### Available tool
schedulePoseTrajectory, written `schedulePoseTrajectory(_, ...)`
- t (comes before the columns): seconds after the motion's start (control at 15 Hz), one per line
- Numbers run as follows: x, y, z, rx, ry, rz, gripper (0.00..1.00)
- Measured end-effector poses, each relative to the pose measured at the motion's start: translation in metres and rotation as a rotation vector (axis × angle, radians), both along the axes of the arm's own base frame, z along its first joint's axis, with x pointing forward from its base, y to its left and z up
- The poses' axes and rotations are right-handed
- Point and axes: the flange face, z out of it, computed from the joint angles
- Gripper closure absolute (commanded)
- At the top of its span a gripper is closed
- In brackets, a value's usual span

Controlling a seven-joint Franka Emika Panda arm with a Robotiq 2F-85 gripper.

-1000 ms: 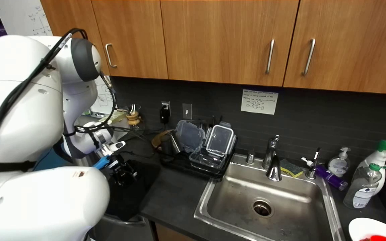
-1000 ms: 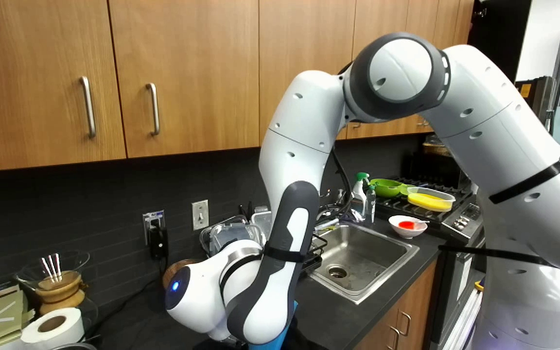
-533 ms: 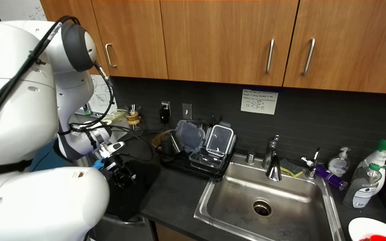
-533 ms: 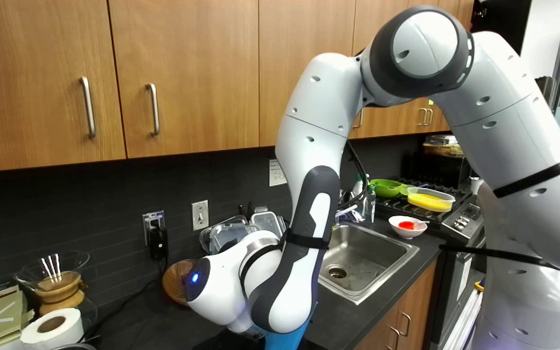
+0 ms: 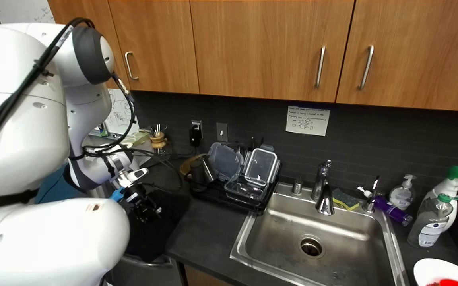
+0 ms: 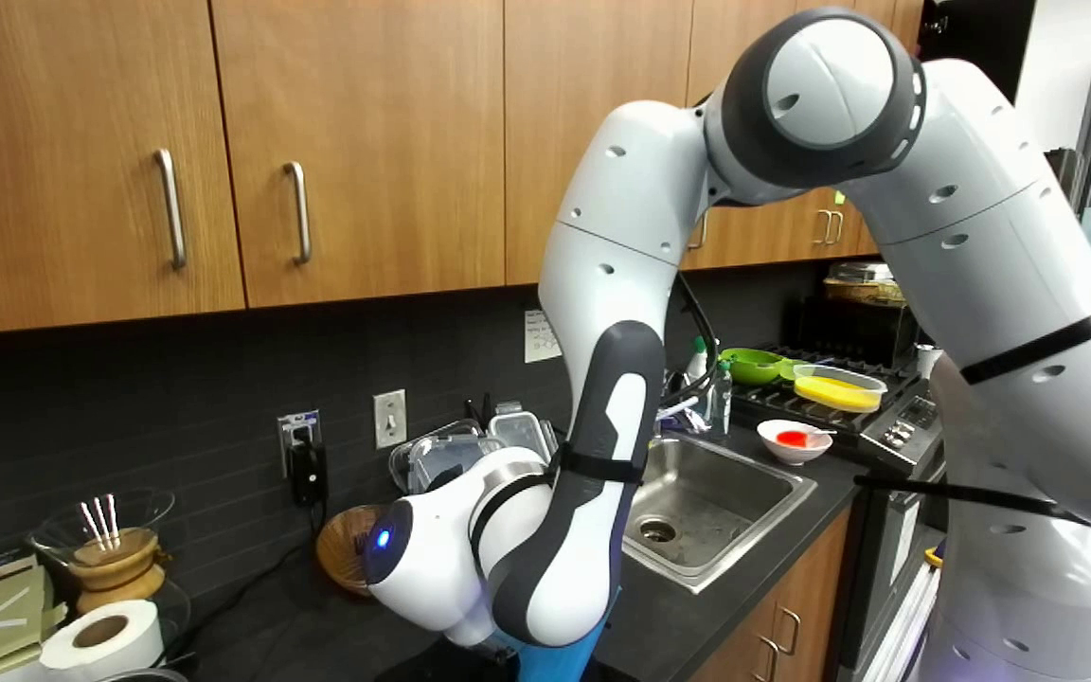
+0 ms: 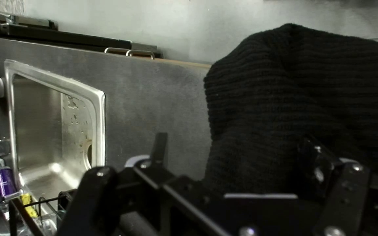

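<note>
White jointed robot arm (image 5: 34,127) raised at the elbow (image 6: 825,85) since a second ago; black ribbed cloth (image 7: 261,108) lies before the end effector (image 7: 236,150)

Compared with the first frames, the elbow sits higher in both exterior views and more of a brown woven basket (image 6: 342,549) shows; over the last half second hardly anything has shifted.

The cloth fills the right of the wrist view and runs past the front edge of a dark grey tabletop (image 7: 156,105), seemingly draped there. Two black fingers (image 7: 160,147) are spread wide, one over the tabletop and one against the cloth's darkness, a spacing that would leave room for fabric between them. Nothing appears gripped; black on black, contact cannot be told.

Clear plastic containers (image 5: 261,165) lean in a black dish rack (image 5: 229,200) near the centre of an exterior view, probably tilted to drain beside the stainless-steel sink (image 5: 276,238) at lower right. A yellow-and-green sponge (image 5: 345,200) rests just right of the chrome faucet (image 5: 325,198), likely kept handy for washing. The rack would obstruct a low sweep toward the sink. Loops of black cable (image 5: 103,150) surround the wrist, and the arm's nearest link (image 5: 54,238) hides the lower left of that frame.
</note>
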Motion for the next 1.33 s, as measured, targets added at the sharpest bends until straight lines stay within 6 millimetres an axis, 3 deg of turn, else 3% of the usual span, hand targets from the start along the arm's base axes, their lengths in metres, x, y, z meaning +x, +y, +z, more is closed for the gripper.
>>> schedulePoseTrajectory(0.27, 0.0024, 0.0015, 0.0005, -0.013, -0.039, 0.006, 0.00)
schedulePoseTrajectory(0.8, 0.0067, 0.0051, 0.0077, -0.182, -0.386, 0.133, 0.00)
schedulePoseTrajectory(1.33, 0.0055, 0.0051, 0.0074, -0.192, -0.396, 0.126, 0.00)
